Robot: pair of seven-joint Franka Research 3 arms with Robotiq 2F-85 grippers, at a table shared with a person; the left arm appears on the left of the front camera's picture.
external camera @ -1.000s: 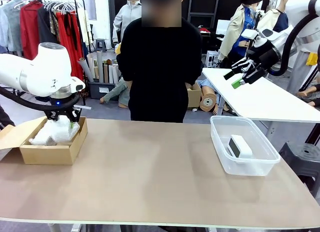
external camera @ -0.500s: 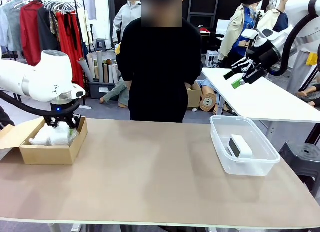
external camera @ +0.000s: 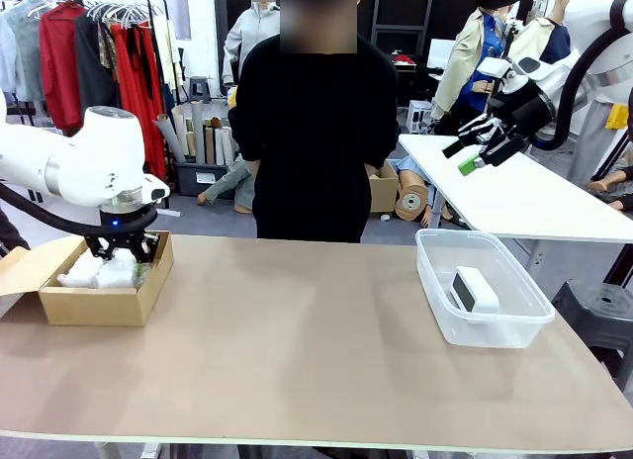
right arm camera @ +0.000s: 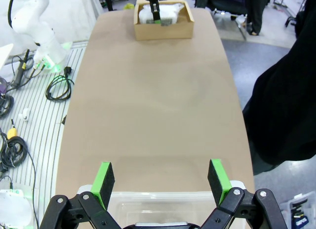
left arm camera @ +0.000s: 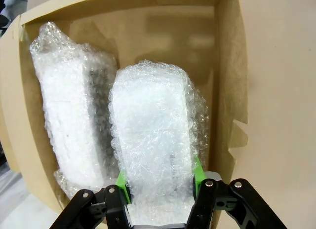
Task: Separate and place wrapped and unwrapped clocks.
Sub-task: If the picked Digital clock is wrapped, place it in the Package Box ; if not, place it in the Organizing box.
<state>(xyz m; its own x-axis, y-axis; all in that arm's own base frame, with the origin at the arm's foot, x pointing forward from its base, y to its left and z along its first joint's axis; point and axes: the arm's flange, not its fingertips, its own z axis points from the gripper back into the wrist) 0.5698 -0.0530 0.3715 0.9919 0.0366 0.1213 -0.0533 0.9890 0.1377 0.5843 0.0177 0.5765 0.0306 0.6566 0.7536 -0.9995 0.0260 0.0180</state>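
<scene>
Clothes racks and a second white table are seen behind the long tan tabletop, where a person in black is stood at the far edge. At the tabletop's far left corner an open cardboard box is set, and the left gripper is lowered into it from above. Its green pads are seen clamped on one wrapped clock, pressed against both long sides of the bubble-wrap bundle. That bundle is held inside the box, close along one cardboard wall. A second wrapped clock is laid just beside it on the box floor, lengthwise and parallel, against the opposite wall; the two wraps appear to touch along their sides.

Over at the right edge of the tabletop a clear plastic bin is placed, and the bare white clock with its dark screen is seen resting inside, tilted on one long side. The right gripper is held high above and beyond the bin, with nothing between its fingers. From its wrist view the green fingertips are shown spread wide apart, with the bin's rim below them and the box far down the tabletop.
</scene>
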